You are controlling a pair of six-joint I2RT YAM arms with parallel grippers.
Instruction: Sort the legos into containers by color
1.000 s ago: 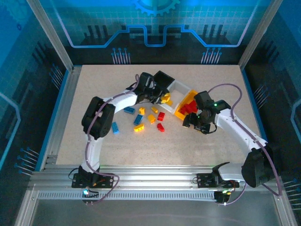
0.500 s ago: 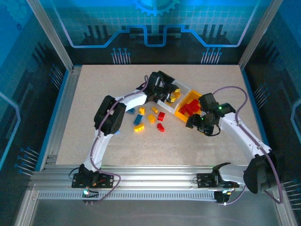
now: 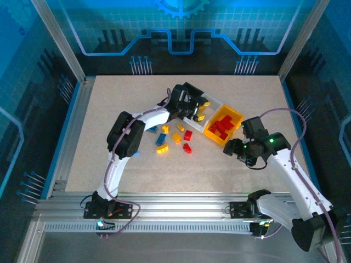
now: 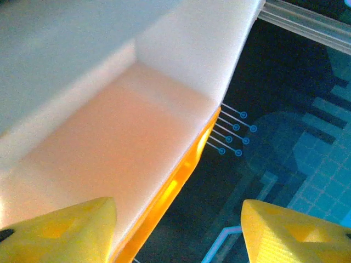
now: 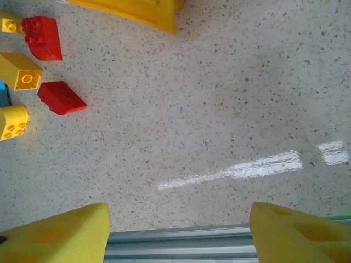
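Note:
Loose legos lie in the middle of the table: blue (image 3: pixel 162 138), yellow (image 3: pixel 176 137) and red (image 3: pixel 188 135) bricks. The containers stand in a slanted row behind them. The black bin (image 3: pixel 193 89) is partly under my left arm. The white bin (image 3: pixel 213 102) holds yellow bricks (image 3: pixel 201 116), and the yellow-orange bin (image 3: pixel 234 130) holds red bricks (image 3: pixel 222 125). My left gripper (image 3: pixel 192 108) (image 4: pixel 178 235) hangs open over the white bin, with nothing between its fingers. My right gripper (image 3: pixel 229 149) (image 5: pixel 178 235) is open over bare table, near the yellow-orange bin's front corner.
In the right wrist view two red bricks (image 5: pixel 43 37) (image 5: pixel 61 97) and yellow bricks (image 5: pixel 19 71) lie to the left, and the yellow-orange bin's corner (image 5: pixel 142 11) sits at the top. A metal rail (image 5: pixel 181 244) runs along the table's near edge.
My left gripper moved a little further over the white bin and opened. My right arm drew back from the yellow-orange bin toward the near right, its jaws still open.

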